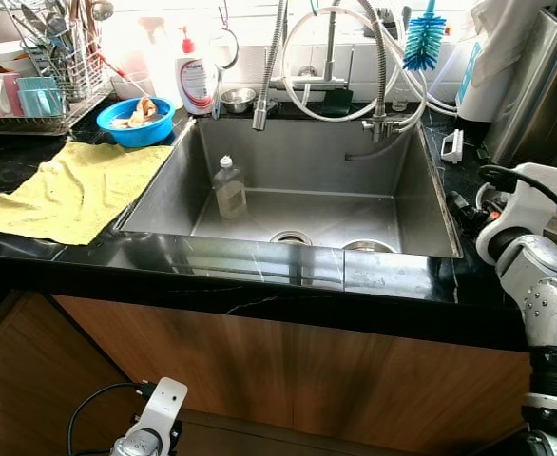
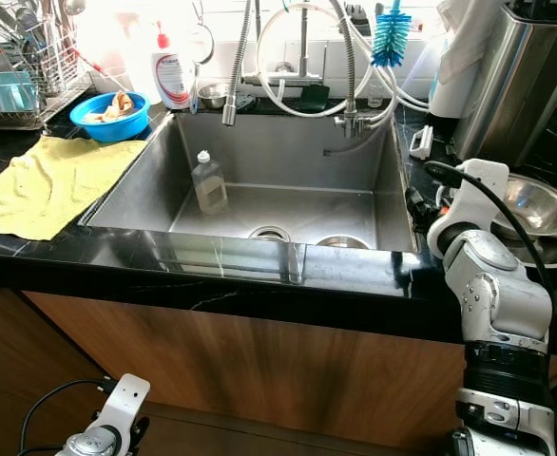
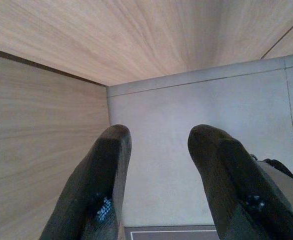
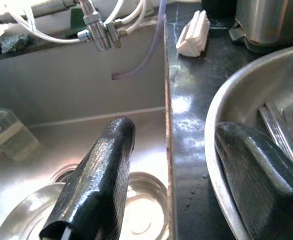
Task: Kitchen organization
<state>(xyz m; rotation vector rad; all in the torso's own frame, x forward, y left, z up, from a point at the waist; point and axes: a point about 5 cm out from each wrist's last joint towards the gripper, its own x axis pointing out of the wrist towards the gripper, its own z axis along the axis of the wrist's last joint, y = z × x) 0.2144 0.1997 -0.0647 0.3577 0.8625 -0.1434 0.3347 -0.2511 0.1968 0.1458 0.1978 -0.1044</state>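
Note:
A steel sink point(image 1: 297, 152) is set in the black counter. A clear, part-filled bottle point(image 1: 229, 190) stands in it at the left, and a small steel bowl point(image 4: 136, 200) lies by the drain. My right gripper point(image 4: 171, 190) is open and hovers over the sink's right rim. One finger is above the basin; the other is above a large steel bowl point(image 4: 236, 100) of utensils on the right counter. The left arm point(image 1: 150, 427) hangs idle low in front of the wooden cabinet, with the left gripper point(image 3: 156, 175) open over the floor.
A yellow cloth point(image 1: 69, 190) lies on the left counter beside a blue bowl point(image 1: 136, 123) and a dish rack point(image 1: 41, 85). A soap bottle point(image 1: 195, 81), faucet hoses and a blue brush point(image 1: 423, 38) line the back. A white clip point(image 4: 192, 40) and a tall steel container point(image 1: 545, 85) stand at the right.

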